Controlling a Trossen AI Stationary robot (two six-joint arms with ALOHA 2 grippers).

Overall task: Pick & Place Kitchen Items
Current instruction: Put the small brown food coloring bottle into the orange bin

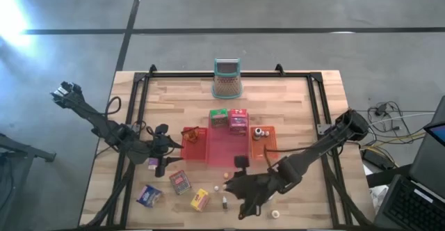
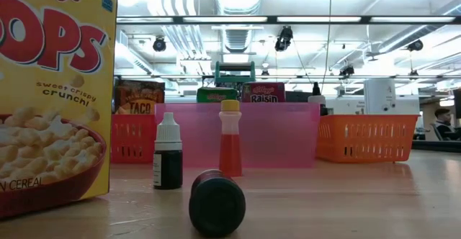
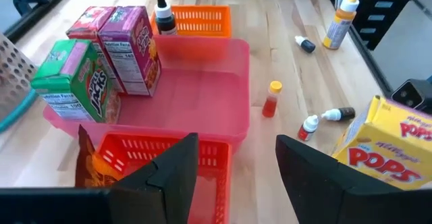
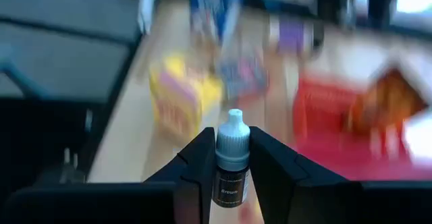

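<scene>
Sorting is lying partway done: the right gripper (image 4: 231,158) is clamping a white-capped brown dropper bottle (image 4: 231,164) above the front table edge, the left gripper (image 3: 236,163) is hanging apart over the red basket (image 3: 158,156); three cereal boxes (image 3: 101,55) are sitting in the pink tray (image 3: 229,126), while bottles and boxes are lying loose.

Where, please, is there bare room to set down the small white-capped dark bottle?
The pink plastic tray has a bare floor beside the green, red and pink boxes. Bare wood lies between those boxes and the brown mesh holder. The table's near edge is crowded with boxes and small bottles, where the right gripper holds the white-capped bottle.
</scene>
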